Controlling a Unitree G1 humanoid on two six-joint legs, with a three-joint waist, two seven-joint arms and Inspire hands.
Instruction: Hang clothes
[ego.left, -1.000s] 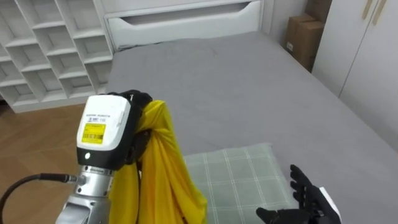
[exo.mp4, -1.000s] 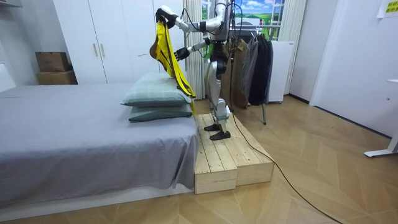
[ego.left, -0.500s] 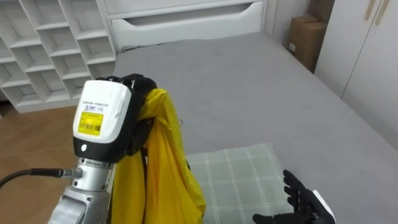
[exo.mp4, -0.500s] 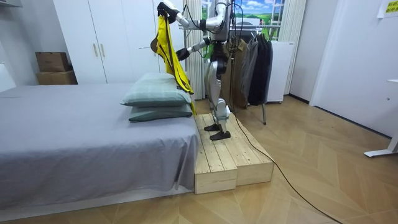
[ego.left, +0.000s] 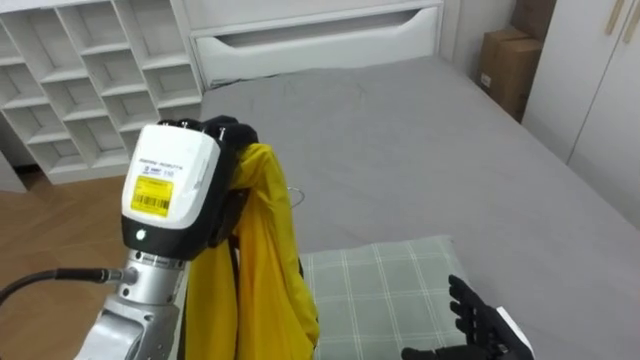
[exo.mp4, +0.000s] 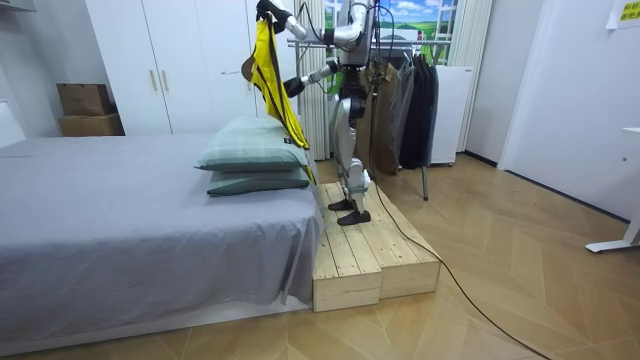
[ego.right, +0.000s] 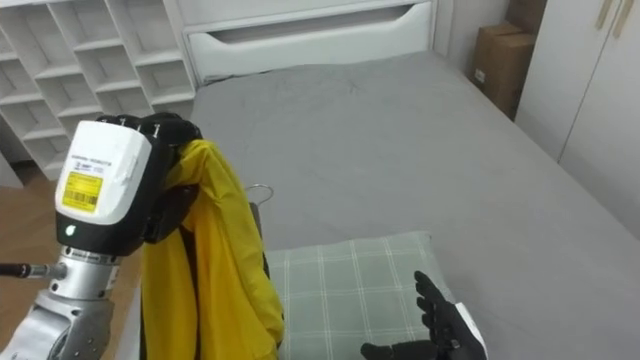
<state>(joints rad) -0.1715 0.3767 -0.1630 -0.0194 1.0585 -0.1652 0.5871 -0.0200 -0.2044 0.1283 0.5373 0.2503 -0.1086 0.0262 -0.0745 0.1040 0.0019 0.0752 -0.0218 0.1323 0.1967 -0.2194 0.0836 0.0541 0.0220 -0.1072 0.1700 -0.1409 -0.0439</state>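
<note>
1. The left hand (ego.left: 226, 138) is raised high, its dark fingers curled tight round the top of the yellow garment (ego.left: 262, 262). A thin wire hook (ego.right: 258, 190), probably a hanger's, sticks out just beside the cloth.
2. The right hand (ego.left: 481, 320) hovers low with fingers spread and holds nothing. It is above the checked pillow (ego.left: 385, 285) and apart from the garment.
3. In the room view the garment (exo.mp4: 271, 70) hangs in a long fold from the lifted left hand (exo.mp4: 265, 9). Its lower end comes down near the end of the pillows.
4. Progress, as I judge it: the garment is picked up and clear of the grey bed (ego.left: 400, 130), but it is not yet hung. Carrying it to the clothes rack (exo.mp4: 405, 95) and hooking it on are left.
5. The robot stands on the wooden platform (exo.mp4: 375, 255), facing the bed with the rack behind it, so a turn seems needed first.
6. The rack already carries dark clothes packed side by side, so finding a free spot may be fiddly.
7. The trailing cloth could drag on the stacked pillows, and the platform's edge is close to the feet.
8. White shelving (ego.left: 80, 70), a cardboard box (ego.left: 506, 66) and a wardrobe (ego.left: 600, 95) stand well apart beyond the bed.
</note>
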